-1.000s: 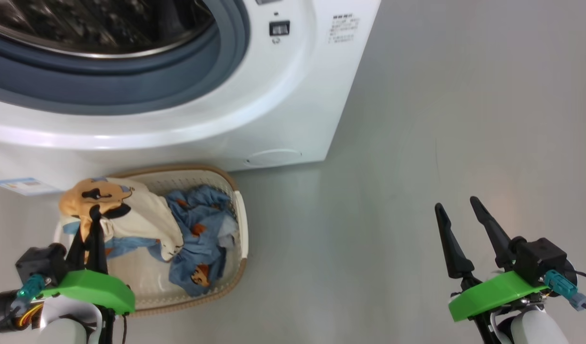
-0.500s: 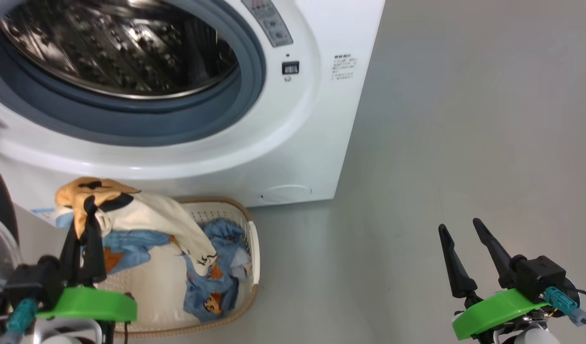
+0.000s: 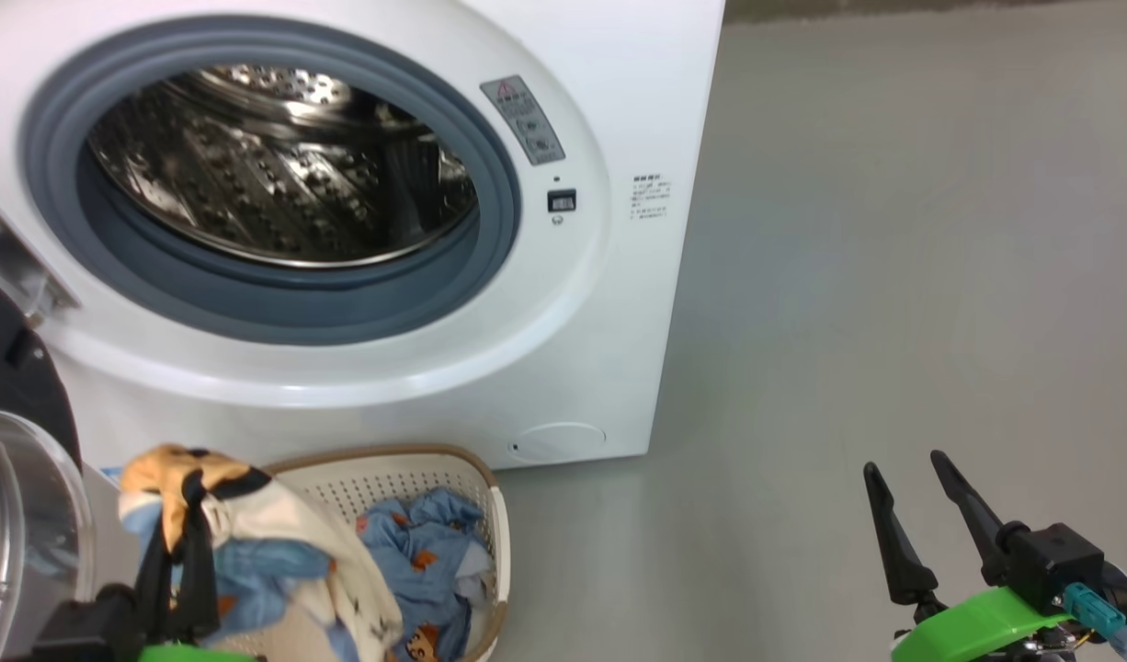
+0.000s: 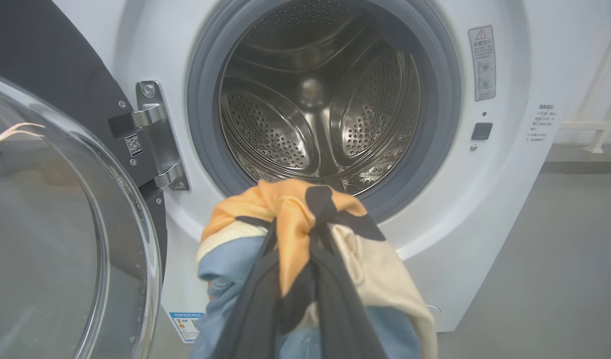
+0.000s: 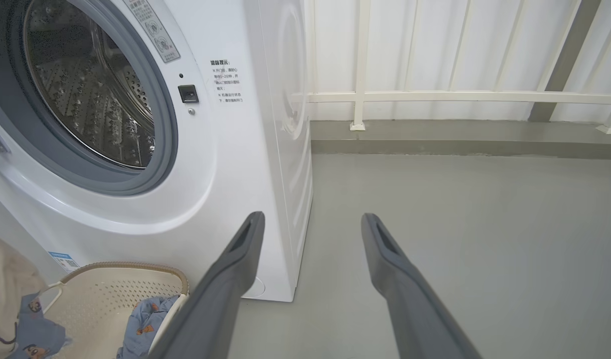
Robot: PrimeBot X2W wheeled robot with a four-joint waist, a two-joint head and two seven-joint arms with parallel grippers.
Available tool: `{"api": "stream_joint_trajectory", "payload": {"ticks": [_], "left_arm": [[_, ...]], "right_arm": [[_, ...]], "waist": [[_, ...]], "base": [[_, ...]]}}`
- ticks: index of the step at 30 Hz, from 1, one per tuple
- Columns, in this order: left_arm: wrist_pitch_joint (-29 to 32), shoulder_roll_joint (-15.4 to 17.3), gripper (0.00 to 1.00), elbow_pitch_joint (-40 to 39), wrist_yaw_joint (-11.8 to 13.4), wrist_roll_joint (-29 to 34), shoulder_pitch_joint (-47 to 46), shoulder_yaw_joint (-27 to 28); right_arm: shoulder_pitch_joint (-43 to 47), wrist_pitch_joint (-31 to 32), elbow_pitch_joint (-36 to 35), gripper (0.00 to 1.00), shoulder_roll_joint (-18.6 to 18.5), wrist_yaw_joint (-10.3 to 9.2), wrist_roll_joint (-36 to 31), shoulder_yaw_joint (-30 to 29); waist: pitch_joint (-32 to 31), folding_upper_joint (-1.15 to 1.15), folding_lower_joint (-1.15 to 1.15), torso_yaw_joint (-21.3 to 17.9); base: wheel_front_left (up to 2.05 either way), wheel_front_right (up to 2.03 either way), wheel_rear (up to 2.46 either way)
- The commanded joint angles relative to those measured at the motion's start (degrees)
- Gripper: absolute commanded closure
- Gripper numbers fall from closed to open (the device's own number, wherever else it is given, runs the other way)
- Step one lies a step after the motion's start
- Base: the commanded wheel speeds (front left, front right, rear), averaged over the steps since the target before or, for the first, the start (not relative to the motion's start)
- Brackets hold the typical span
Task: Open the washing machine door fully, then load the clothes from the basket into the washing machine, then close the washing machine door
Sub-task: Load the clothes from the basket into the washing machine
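The clothes hang clamped in the left claw over the basket; right claw apart.

Cropped at the head view's left edge, the large round washing machine door, glossy black rim around a clear glass bowl, runs out of frame; at the left wrist it is cut by the left and bottom edges. The left gripper has its dark fingertips buried in the bundle of light blue, orange and cream garments, which hides the left part of the cream perforated plastic basket. The bottom edge crops the basket's near side. On the white front-loading washing machine, the printed text is too small to read.
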Motion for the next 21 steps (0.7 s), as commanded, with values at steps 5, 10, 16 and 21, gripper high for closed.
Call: {"api": "stream_joint_trajectory", "payload": {"ticks": [5, 10, 16, 21], "left_arm": [[-0.38, 0.24, 1.0, -1.99, 0.28, 0.46, 1.62, 1.67], [-0.38, 0.02, 1.0, -1.9, 0.17, 0.41, 3.13, 1.43], [-0.38, -0.16, 1.0, -1.78, 0.26, 0.0, 3.48, 1.48], [-0.38, -0.26, 1.0, -1.67, 0.28, -0.21, 2.94, 1.24]], "right_arm": [[1.08, -0.68, -1.77, 0.0, -0.5, 0.09, -0.75, 1.21], [1.58, -0.68, -1.72, 0.0, -0.36, 0.09, -0.75, 1.51], [1.66, -0.68, -1.96, 0.0, -0.41, 0.09, -0.66, 1.5], [1.41, -0.68, -2.08, 0.0, -0.23, 0.09, -0.57, 1.49]], "waist": [[-2.95, 0.0, 0.0, 0.46], [-3.74, 0.0, 0.0, 0.97], [-3.35, 0.0, 0.0, 1.31], [-2.27, 0.0, 0.0, 1.17]], "base": [[0.0, 0.0, 0.0], [0.0, 0.0, 0.0], [0.0, 0.0, 0.0], [0.0, 0.0, 0.0]]}}
